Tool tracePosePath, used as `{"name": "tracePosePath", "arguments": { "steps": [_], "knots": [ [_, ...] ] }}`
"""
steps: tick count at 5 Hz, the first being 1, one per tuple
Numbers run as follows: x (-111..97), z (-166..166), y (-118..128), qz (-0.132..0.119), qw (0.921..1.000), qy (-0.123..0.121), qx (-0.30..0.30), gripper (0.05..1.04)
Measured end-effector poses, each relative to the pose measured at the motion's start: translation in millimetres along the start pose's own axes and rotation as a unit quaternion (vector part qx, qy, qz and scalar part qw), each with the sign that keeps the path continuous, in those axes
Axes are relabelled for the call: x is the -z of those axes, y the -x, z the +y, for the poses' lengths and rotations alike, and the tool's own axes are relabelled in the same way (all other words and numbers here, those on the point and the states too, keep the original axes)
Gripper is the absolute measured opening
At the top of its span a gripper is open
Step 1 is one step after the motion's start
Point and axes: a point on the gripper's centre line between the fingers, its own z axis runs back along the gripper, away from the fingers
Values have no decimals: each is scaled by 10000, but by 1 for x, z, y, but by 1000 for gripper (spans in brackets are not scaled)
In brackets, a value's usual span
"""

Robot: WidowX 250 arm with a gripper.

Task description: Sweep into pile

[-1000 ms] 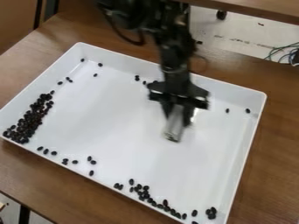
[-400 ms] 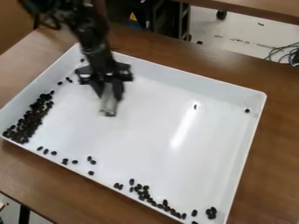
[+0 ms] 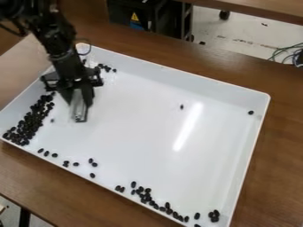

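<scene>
1 black two-finger gripper [image 3: 80, 98], upper left, fingers clamped on a grey flat tool [image 3: 79, 112]: gathering stage! Next, push stray black oval beans [image 3: 107, 68] frame-left.

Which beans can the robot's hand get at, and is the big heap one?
Probably yes: the heap of beans lies just beside the hand, and nothing seems to stand between them.

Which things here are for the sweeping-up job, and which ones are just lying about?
For the job:
- black beans, in heaps and strays
- white tray they lie in
- end effector, at the tray's far left part
- grey tool it holds

Just about:
- cables
- black box with a yellow sticker
- wheel
</scene>
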Motion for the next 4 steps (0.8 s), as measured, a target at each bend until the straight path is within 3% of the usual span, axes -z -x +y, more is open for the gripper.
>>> {"name": "tracePosePath", "arguments": {
  "steps": [1, 2, 3, 4],
  "knots": [
    [-3, 2, 22, 50, 10000, -53, 52, 360],
    [-20, -18, 42, -107, 9994, -22, 317, 360],
    [-45, -59, 54, -561, 9936, -78, 982, 360],
    [-43, -76, 59, -644, 9877, -186, 1411, 360]
  ]
}}
